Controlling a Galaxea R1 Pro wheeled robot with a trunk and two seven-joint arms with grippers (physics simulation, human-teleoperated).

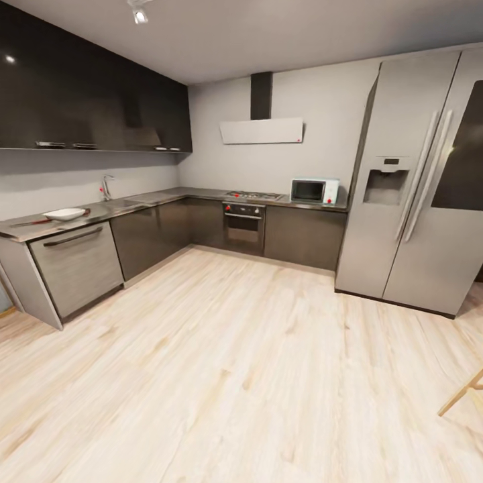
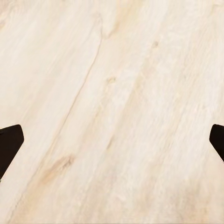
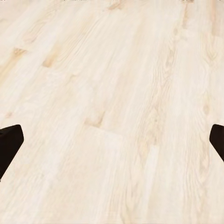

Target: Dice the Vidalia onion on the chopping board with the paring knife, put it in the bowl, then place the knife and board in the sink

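At the head view's left, the white bowl (image 1: 64, 214) is sitting on the countertop (image 1: 100, 213), the tap (image 1: 106, 187) behind. Both grippers (image 2: 112, 144) (image 3: 112, 144) are hanging spread wide over pale floor (image 1: 255, 376).

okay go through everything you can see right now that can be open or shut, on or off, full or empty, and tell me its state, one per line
left gripper: open, nothing between its fingers.
right gripper: open, nothing held.
fridge: doors shut.
oven: door shut.
microwave: door shut.
bowl: upright on the countertop; contents too small to tell.
tap: no water seen running.
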